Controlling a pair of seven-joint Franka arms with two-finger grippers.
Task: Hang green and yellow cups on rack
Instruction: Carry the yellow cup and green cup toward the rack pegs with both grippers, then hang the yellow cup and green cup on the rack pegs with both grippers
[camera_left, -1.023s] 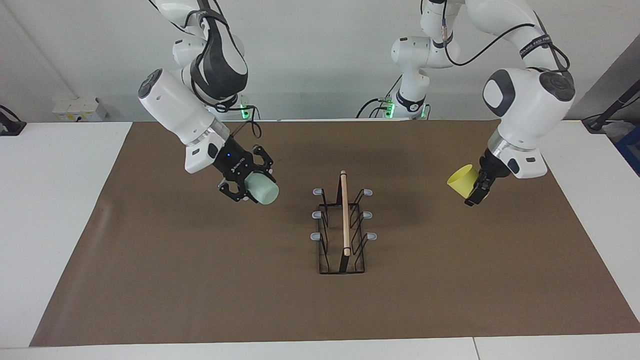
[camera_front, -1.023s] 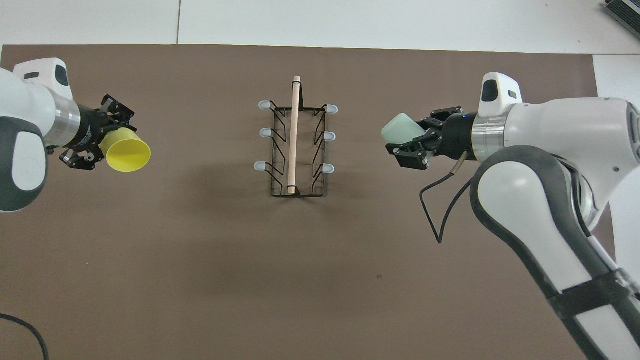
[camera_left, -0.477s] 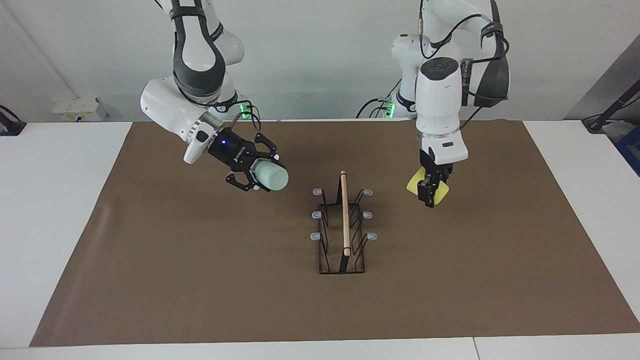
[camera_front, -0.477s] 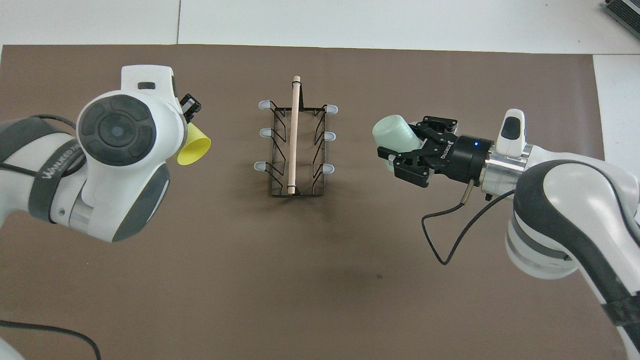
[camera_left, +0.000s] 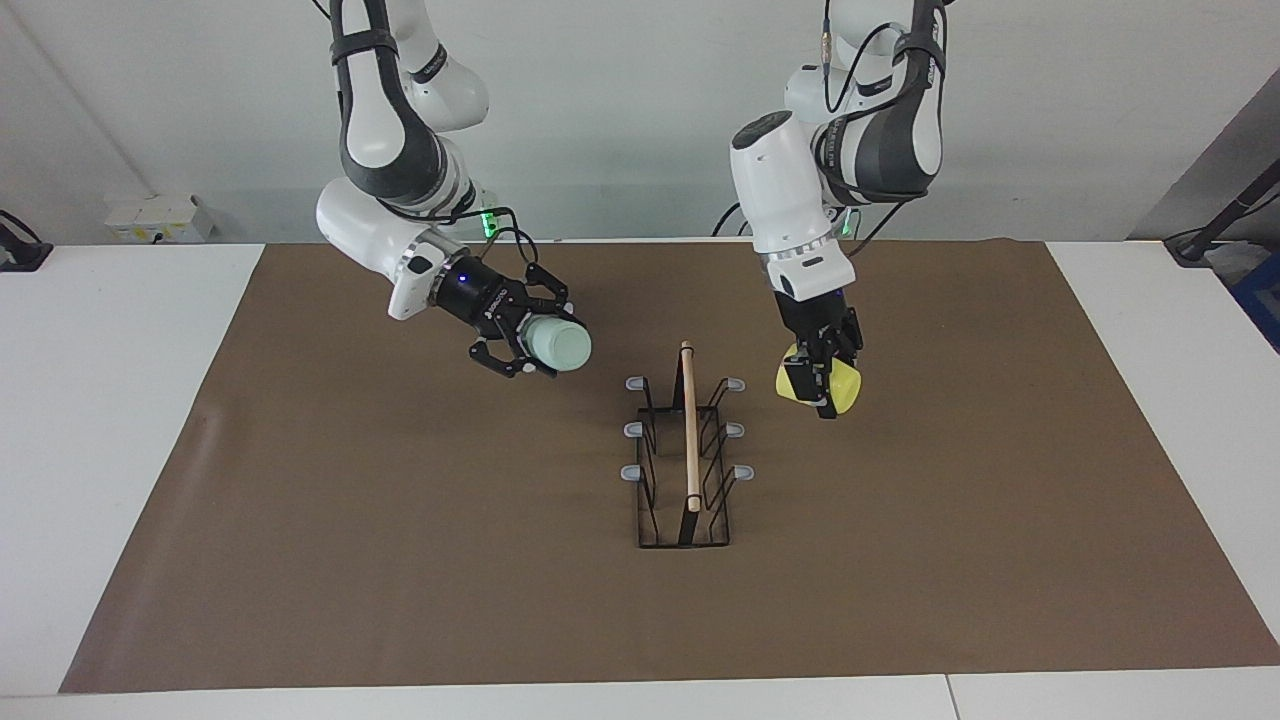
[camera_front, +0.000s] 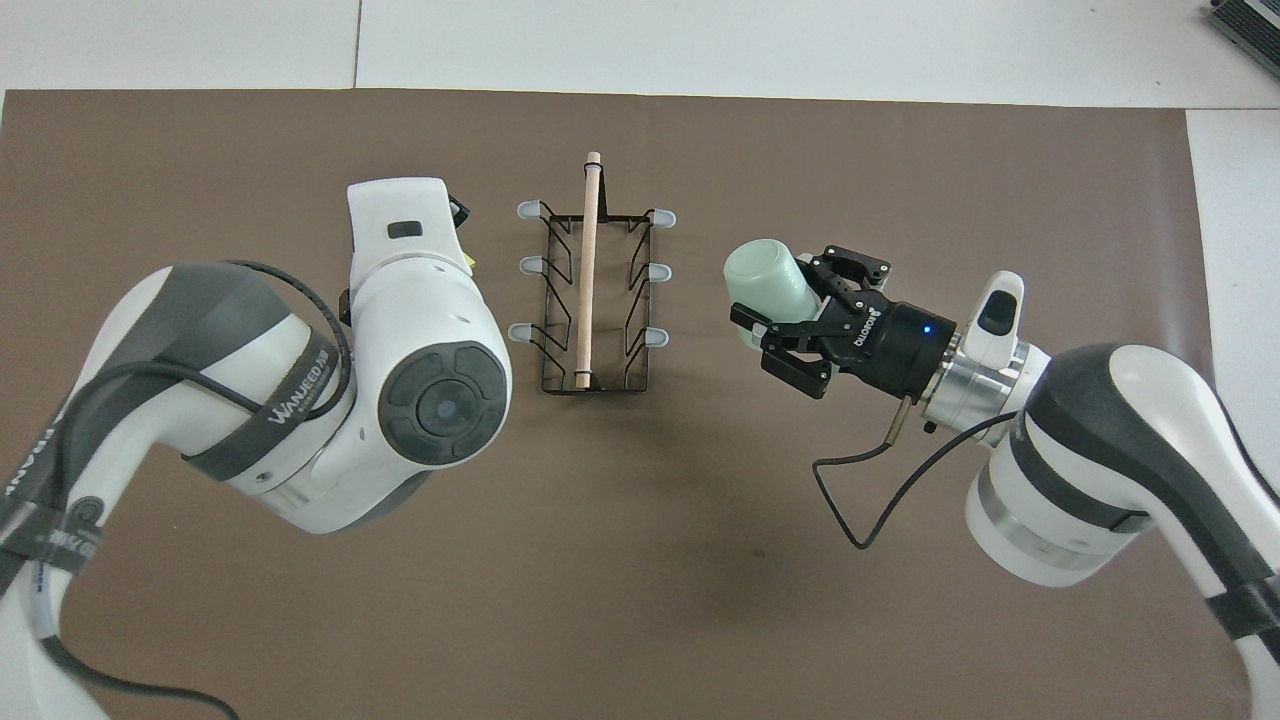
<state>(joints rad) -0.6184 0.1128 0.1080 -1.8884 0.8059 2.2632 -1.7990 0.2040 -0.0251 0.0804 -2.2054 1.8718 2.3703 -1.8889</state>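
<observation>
The left gripper (camera_left: 822, 385) is clasping the bright yellow plastic cup (camera_left: 846, 388), which the arm is hiding overhead. The right gripper (camera_left: 522, 345) is clamping the pale mint-green cup (camera_left: 558, 345), its base pointing toward the black wire rack (camera_left: 686, 455), whose wooden rod is running away from the robots

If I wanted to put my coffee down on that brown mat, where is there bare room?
The brown mat is bare from the narrow black wire rack out to its edge farthest from the robots, and at both ends. It is crowded beside the rack, where the right gripper and left gripper carry cups.

Both end effectors (camera_left: 822, 378) (camera_left: 535, 345) clamped, raised.
</observation>
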